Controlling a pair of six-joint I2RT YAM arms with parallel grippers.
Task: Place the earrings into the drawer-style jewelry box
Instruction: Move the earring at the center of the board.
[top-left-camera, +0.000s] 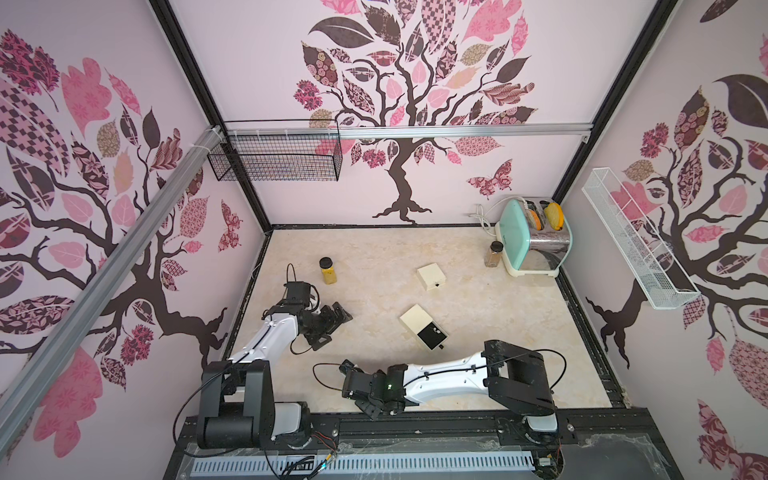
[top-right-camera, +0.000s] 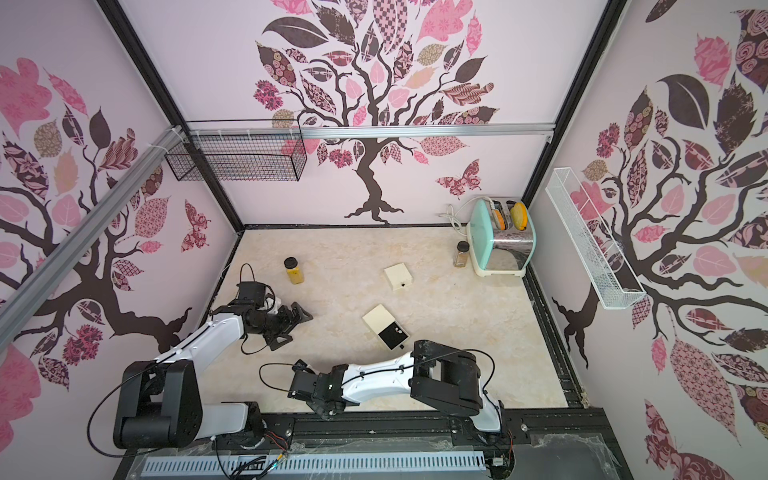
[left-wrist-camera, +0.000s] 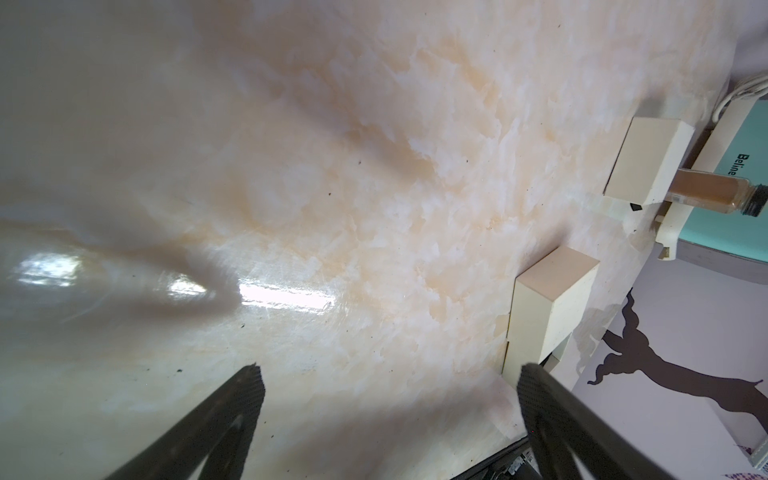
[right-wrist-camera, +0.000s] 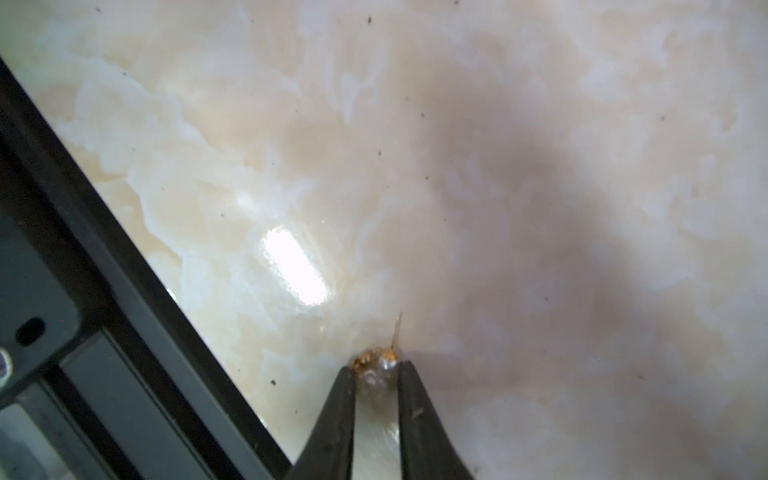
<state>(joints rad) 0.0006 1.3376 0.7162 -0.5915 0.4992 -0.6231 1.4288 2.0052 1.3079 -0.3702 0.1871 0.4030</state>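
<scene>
One earring (right-wrist-camera: 386, 362) was grasped between the clenched fingers of the right gripper (right-wrist-camera: 376, 372), low over the glossy marbled tabletop (right-wrist-camera: 498, 166), just beside its black front rail (right-wrist-camera: 116, 266). The jewelry box (top-left-camera: 413, 318) stood well apart. Its dark drawer (top-left-camera: 432, 340) was pulled out and held pale specks (top-left-camera: 435, 331) too small to identify. The left gripper (left-wrist-camera: 390, 370) gaped wide over open table.

Open tabletop (top-left-camera: 374, 293) between jar (top-left-camera: 327, 271) and jewelry box (top-left-camera: 415, 318)

I get bright, even light from overhead. The glossy cream marble-patterned desk (right-wrist-camera: 519, 104) throws white glare patches in both wrist views; soft grey shadows cross it, the close foreground blurs, and top-view edges bow.
</scene>
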